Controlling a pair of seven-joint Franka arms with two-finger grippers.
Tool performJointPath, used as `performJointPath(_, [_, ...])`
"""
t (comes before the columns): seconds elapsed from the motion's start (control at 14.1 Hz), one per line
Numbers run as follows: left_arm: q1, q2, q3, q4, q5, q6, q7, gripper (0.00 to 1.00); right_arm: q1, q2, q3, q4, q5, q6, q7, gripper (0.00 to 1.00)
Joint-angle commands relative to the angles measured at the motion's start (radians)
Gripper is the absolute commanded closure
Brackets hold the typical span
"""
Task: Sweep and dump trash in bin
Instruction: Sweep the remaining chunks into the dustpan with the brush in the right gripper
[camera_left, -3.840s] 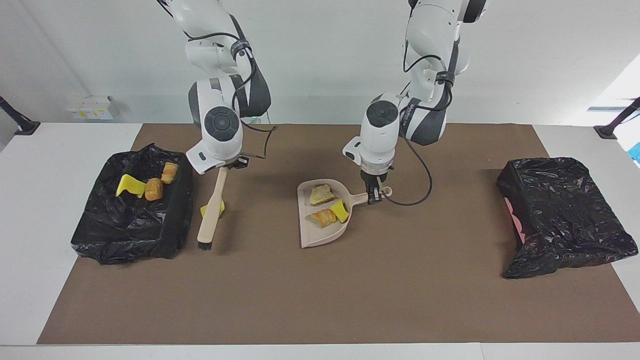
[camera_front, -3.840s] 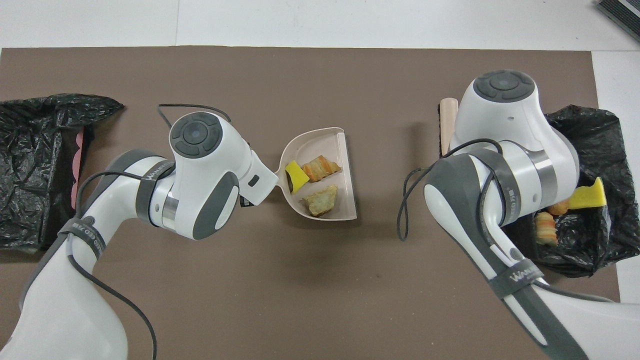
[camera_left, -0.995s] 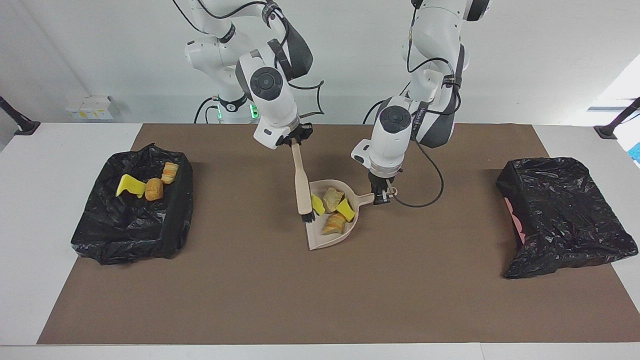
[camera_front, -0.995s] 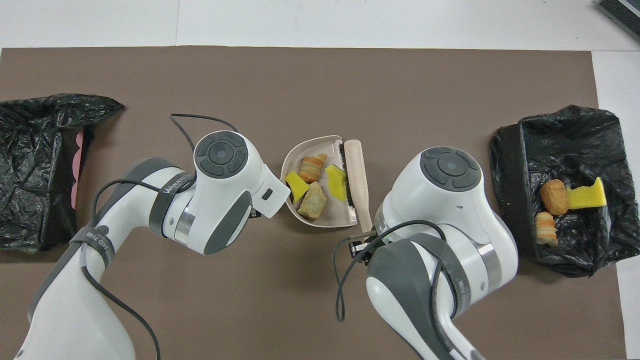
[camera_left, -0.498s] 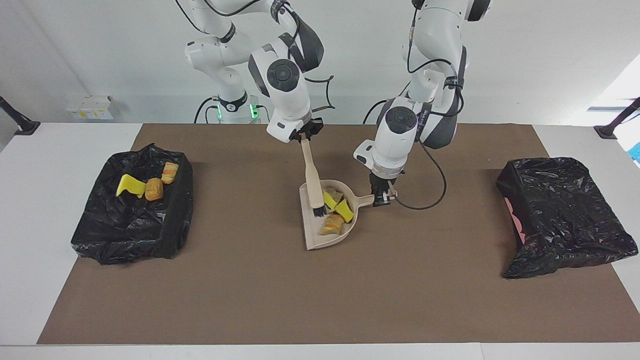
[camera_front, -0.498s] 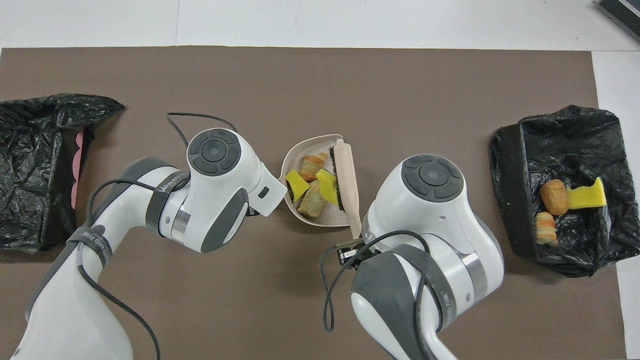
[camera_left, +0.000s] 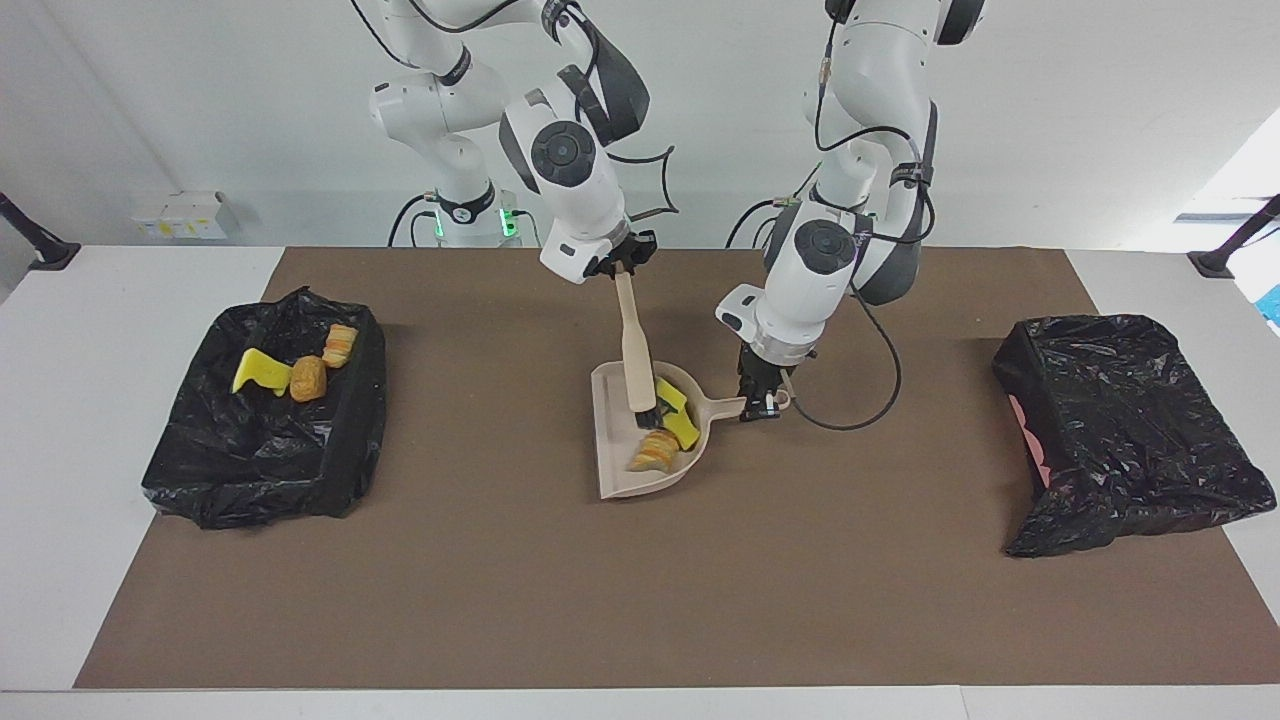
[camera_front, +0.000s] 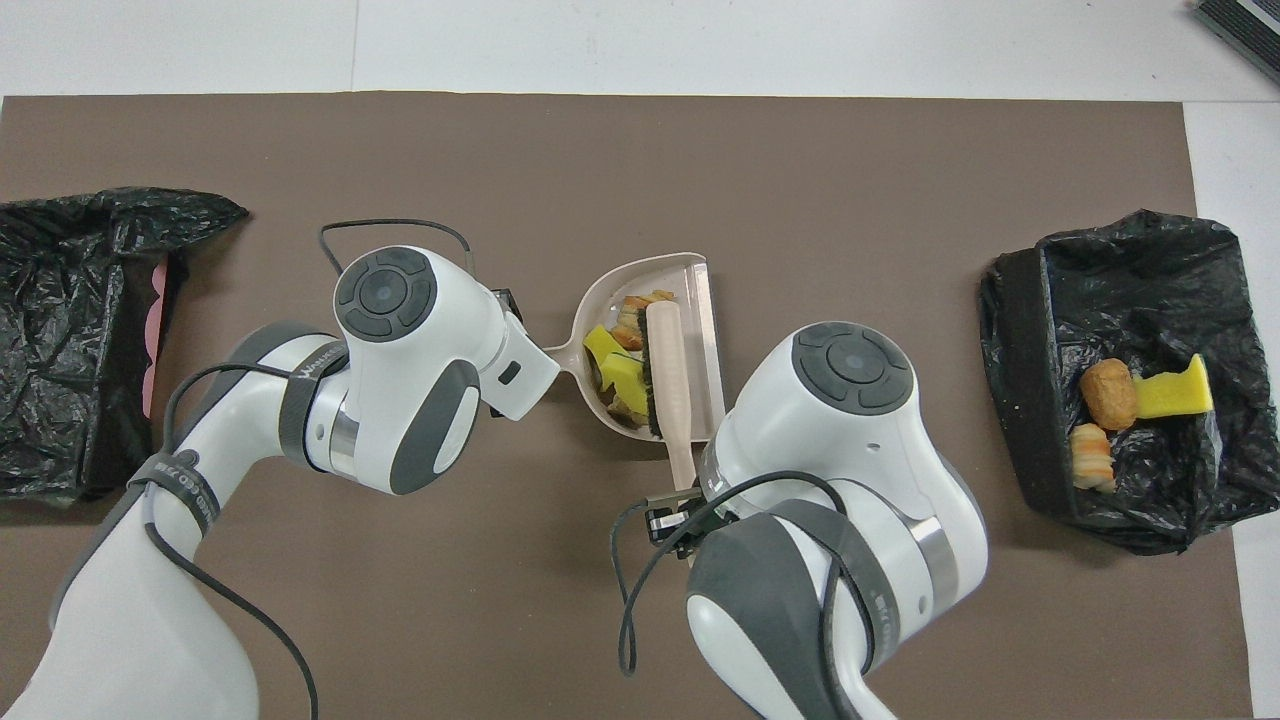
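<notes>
The beige dustpan (camera_left: 615, 470) (camera_front: 700, 285) sits mid-mat, its handle held in my shut left gripper (camera_left: 763, 402). My right gripper (camera_left: 620, 268) is shut on the top of the beige brush (camera_left: 636, 345) (camera_front: 668, 375), which hangs with its bristles inside the pan. Several trash pieces are bunched at the pan's handle end: yellow sponge chunks (camera_left: 682, 428) (camera_front: 612, 362) and two tan bread pieces (camera_left: 652, 453). The black-lined bin (camera_left: 265, 440) (camera_front: 1150, 300) at the right arm's end holds a yellow chunk (camera_left: 260, 372) (camera_front: 1172, 395) and two bread pieces (camera_left: 308, 379) (camera_front: 1108, 393).
A second black bag (camera_left: 1130, 430) (camera_front: 80, 320) with a pink edge showing lies at the left arm's end of the brown mat (camera_left: 640, 600). A cable loops from the left wrist beside the dustpan's handle.
The right gripper carried the brush across the pan toward its handle, crowding the trash together. The pan's mouth swung a little toward the right arm's end.
</notes>
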Motion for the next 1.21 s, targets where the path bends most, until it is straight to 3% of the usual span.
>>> performJointPath(0.0, [0.017,-0.013,-0.006,-0.023,-0.039,0.03,0.039,1.0,-0.021,-0.017,0.002,-0.04,0.052,0.053,0.0,1.0])
performJointPath(0.14, [0.033,-0.011,-0.006,-0.023,-0.08,0.03,0.066,1.0,-0.06,-0.004,0.002,-0.032,0.03,0.064,-0.003,1.0])
performJointPath(0.71, [0.048,-0.011,-0.006,-0.023,-0.086,0.029,0.097,1.0,-0.047,-0.007,0.007,-0.017,-0.248,0.076,0.095,1.0])
performJointPath(0.92, [0.065,-0.01,-0.006,-0.023,-0.088,0.027,0.12,1.0,-0.053,-0.02,0.007,0.017,-0.253,0.003,0.1,1.0])
performJointPath(1.14, [0.114,0.002,-0.006,-0.003,-0.096,0.015,0.201,1.0,-0.056,-0.056,0.007,-0.034,-0.219,-0.014,0.108,1.0])
